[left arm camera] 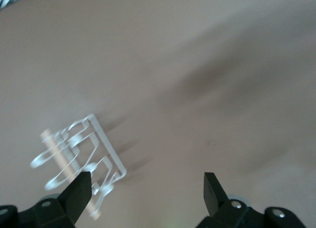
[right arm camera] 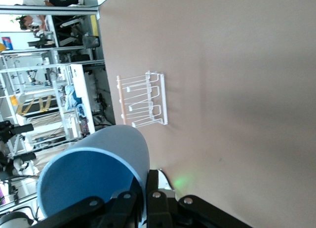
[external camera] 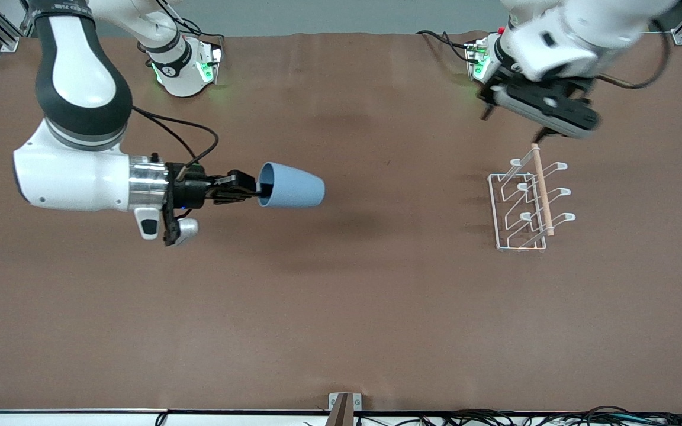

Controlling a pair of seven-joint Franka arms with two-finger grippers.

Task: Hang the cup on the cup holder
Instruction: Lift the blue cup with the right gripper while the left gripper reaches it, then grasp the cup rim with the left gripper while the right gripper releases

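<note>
Blue cup (external camera: 291, 185): gripped at rim by right hand (external camera: 245, 187), above bench (external camera: 341, 307), rack at 3 o'clock.
Cup holder (external camera: 527, 201): standing, base partly hidden in left wrist view.
Left hand (left arm camera: 148, 186): open, blurred, above holder.

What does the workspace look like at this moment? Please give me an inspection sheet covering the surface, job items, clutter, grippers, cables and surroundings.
Surface: brown table cover, a few faint creases.
Cup: light blue cup, lying sideways in the air, pinched at its rim.
Cup holder: white wire cup holder standing toward the left arm's end, wooden rod on top, all prongs bare.
Clutter: nothing seen.
Grippers: right gripper shut on the cup over mid-table; left gripper open, hovering over the cup holder.
Cables: black leads on both wrists; bundle along the table edge nearest the front camera.
Surroundings: shelving and equipment visible in the right wrist view.
</note>
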